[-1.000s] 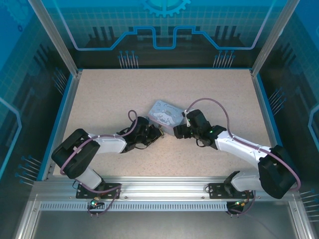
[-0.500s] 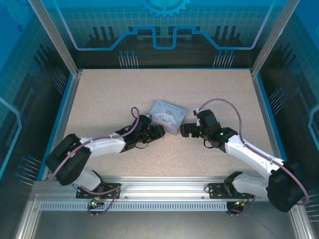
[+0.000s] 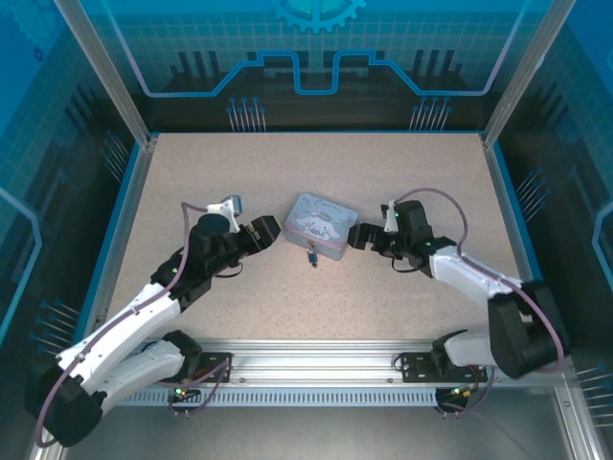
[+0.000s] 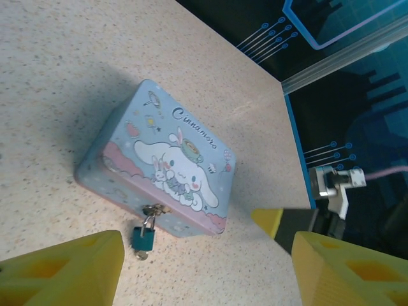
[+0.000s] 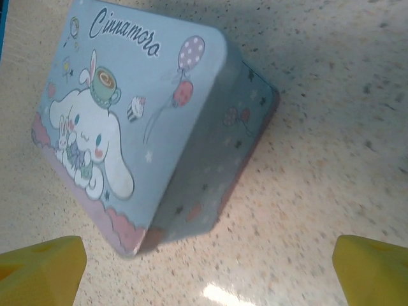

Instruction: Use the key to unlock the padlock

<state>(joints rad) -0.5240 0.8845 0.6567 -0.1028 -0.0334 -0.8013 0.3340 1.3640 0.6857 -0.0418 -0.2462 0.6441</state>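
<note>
From above: pale blue tin (image 3: pixel 321 222) in mid-table, the padlock (image 3: pixel 312 257) lying just at its near side, too small here to tell locked from unlocked; left gripper (image 3: pixel 267 232) just beside the tin's left end and right gripper (image 3: pixel 361 238) near its right end, apart from the tin, jaws parted on nothing. From the left wrist: yellow fingers (image 4: pixel 64 268) spread wide and empty, tin (image 4: pixel 162 162) ahead, padlock (image 4: pixel 143 237) hanging from the clasp (image 4: pixel 153 210) on the tin's long side, shackle threaded through it and apparently closed; a pale sliver at the padlock's underside, probably the key (image 4: pixel 141 256) seated in the keyhole, though too small to be sure. Judged so: key likely inserted but not held, with the turn and the shackle's release left to do. Legible on the lid: "Cinnamoro" in cursive, above a white long-eared cartoon figure. From the right wrist: fingers (image 5: pixel 38 264) wide apart, nothing held, tin (image 5: pixel 140 121) just ahead on the speckled table (image 5: pixel 331 127); same "Cinnamoro" lettering readable, with balloons and a cupcake printed alongside
</note>
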